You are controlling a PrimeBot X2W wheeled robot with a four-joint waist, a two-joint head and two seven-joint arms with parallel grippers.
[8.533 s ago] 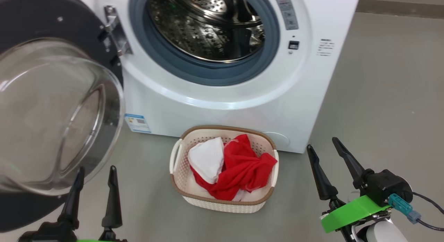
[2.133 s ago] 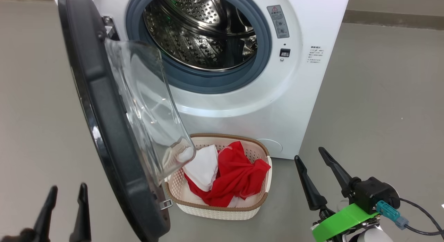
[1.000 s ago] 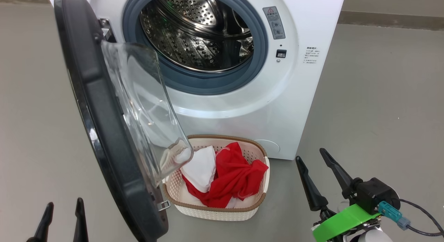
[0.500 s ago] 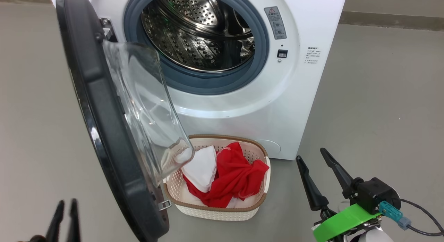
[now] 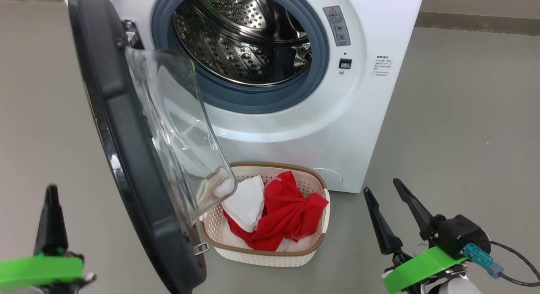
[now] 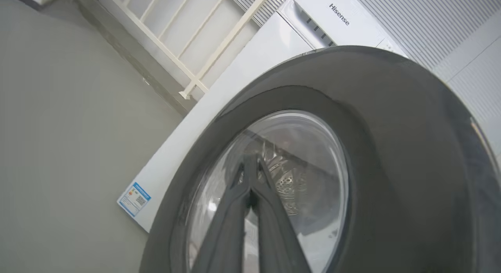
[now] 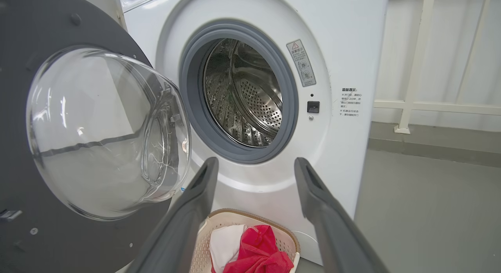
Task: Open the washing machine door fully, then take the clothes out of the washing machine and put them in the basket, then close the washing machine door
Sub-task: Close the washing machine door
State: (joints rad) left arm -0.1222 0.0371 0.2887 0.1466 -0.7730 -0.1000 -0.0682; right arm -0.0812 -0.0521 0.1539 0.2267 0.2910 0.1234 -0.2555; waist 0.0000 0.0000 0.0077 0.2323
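Observation:
The white washing machine point(image 5: 295, 129) stands with its steel drum point(image 5: 240, 36) bare of cloth. The washing machine door point(image 5: 122, 150) hangs half swung, its black rim edge-on to me and its glass bowl point(image 5: 177, 129) over the left end of the basket point(image 5: 261, 256). Red and white clothes point(image 5: 287, 218) lie in the basket. My left gripper point(image 5: 51, 190) is shut and holds nothing. It stands left of the door on its outer side, and points at the door's window point(image 6: 305, 179) in the left wrist view. My right gripper point(image 5: 382, 187) hangs open right of the basket.
Grey floor spreads left of the door and right of the machine. A white railing point(image 7: 411, 69) runs along the wall behind the machine's right side. A blue label point(image 6: 134, 198) marks the machine's lower corner. A cable point(image 5: 514, 275) trails from my right wrist.
My left gripper has shut and risen at the lower left, bringing its green wrist band into view. The door, basket and right gripper have held still.

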